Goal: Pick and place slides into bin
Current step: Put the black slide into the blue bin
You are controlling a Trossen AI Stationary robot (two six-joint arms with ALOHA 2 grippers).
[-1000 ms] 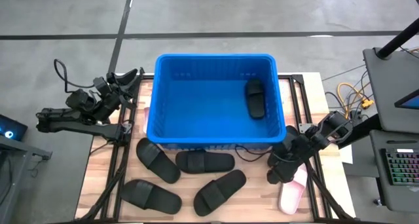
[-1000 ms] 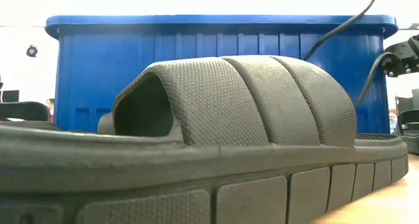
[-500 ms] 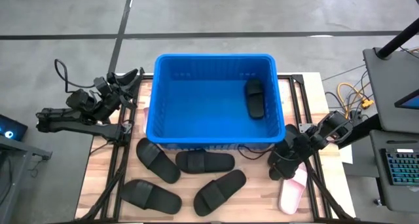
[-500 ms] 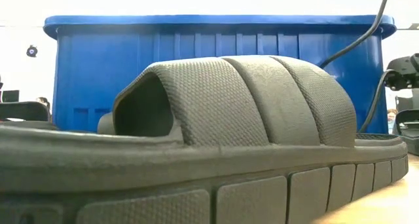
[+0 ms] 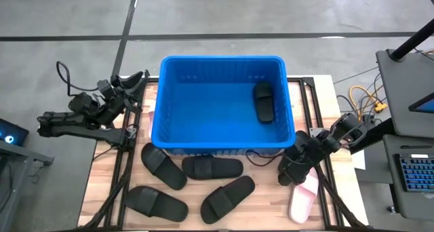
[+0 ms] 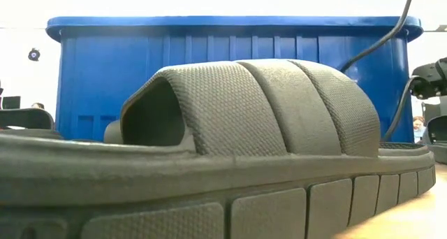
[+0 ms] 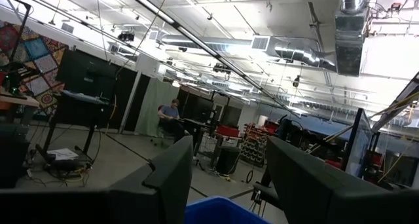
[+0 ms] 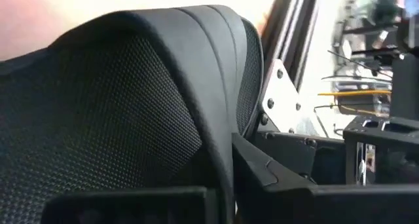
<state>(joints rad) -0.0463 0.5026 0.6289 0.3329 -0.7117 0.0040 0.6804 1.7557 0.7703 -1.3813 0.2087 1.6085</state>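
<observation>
The blue bin [image 5: 221, 142] stands mid-table with one black slide [image 5: 264, 102] lying inside on its floor. Several black slides lie flat on the wood in front of it [image 5: 163, 166] [image 5: 211, 167] [image 5: 227, 198]; one fills the low view [image 6: 230, 127]. A pink slide [image 5: 303, 198] lies at the near right. My right gripper [image 5: 290, 176] is down beside it, shut on another black slide [image 8: 124, 99], which the gripper hides from above. My left gripper [image 5: 139, 78] rests left of the bin, open and pointing up into the room [image 7: 226, 178]. My right gripper has the black slide's wide strap by its edge [image 8: 221, 142], which runs down between the two fingers [image 8: 278, 178]. The fingers slant down from the table's far right. From above, the gripper covers the place of contact and how the slide sits.
Black frame rails [image 5: 319, 123] run along the table's left and right sides. A cable [image 6: 391, 29] hangs in front of the bin. A keyboard [image 5: 415, 174] and desk stand off the right edge. Bare wood shows at the near edge between the slides.
My right arm has sunk a little toward the slides at the near right of the table. The slides on the table and in the bin lie as they did.
</observation>
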